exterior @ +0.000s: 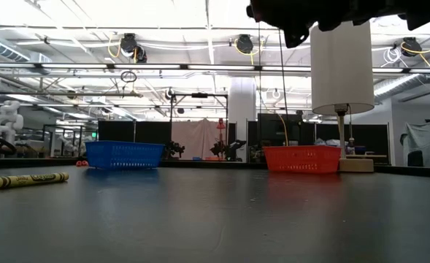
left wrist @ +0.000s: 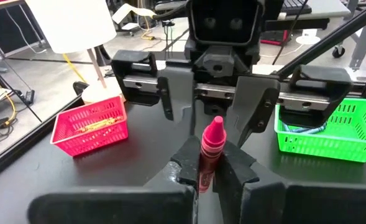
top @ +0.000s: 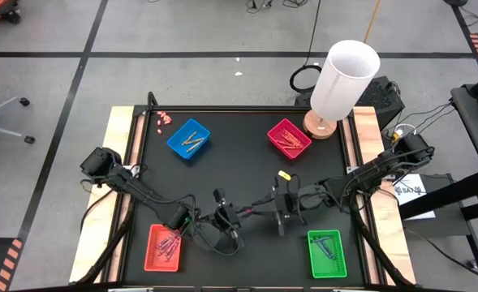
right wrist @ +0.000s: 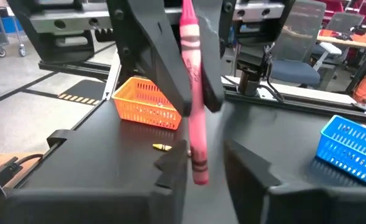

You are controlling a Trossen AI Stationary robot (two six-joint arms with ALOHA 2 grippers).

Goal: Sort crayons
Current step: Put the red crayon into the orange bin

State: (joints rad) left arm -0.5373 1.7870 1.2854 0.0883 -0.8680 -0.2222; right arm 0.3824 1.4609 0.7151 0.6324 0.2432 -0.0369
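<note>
A pink crayon (left wrist: pixel 211 146) hangs in the air over the table's near middle, between my two grippers, which face each other. My left gripper (left wrist: pixel 207 177) is shut on it. My right gripper (right wrist: pixel 201 171) is open, its fingers standing on either side of the crayon's free end without plainly touching it. In the high view the two grippers meet at my left gripper (top: pixel 237 217) and my right gripper (top: pixel 261 208). A yellow crayon (top: pixel 285 174) lies flat on the black table. My left gripper pinches the pink crayon's wrapped shaft (left wrist: pixel 205 169) between its two fingers. The fingers come nearly level from the table's left side. The crayon sticks out ahead of them toward my right gripper, tilted a little, its end (left wrist: pixel 215 124) free and clear of the table.
Four trays holding crayons stand on the table: blue (top: pixel 188 139) far left, magenta (top: pixel 288 138) far right, red (top: pixel 163 247) near left, green (top: pixel 327 253) near right. A white lamp (top: pixel 344 81) stands at the far right corner, tiny pink bits (top: pixel 163 118) at the far left.
</note>
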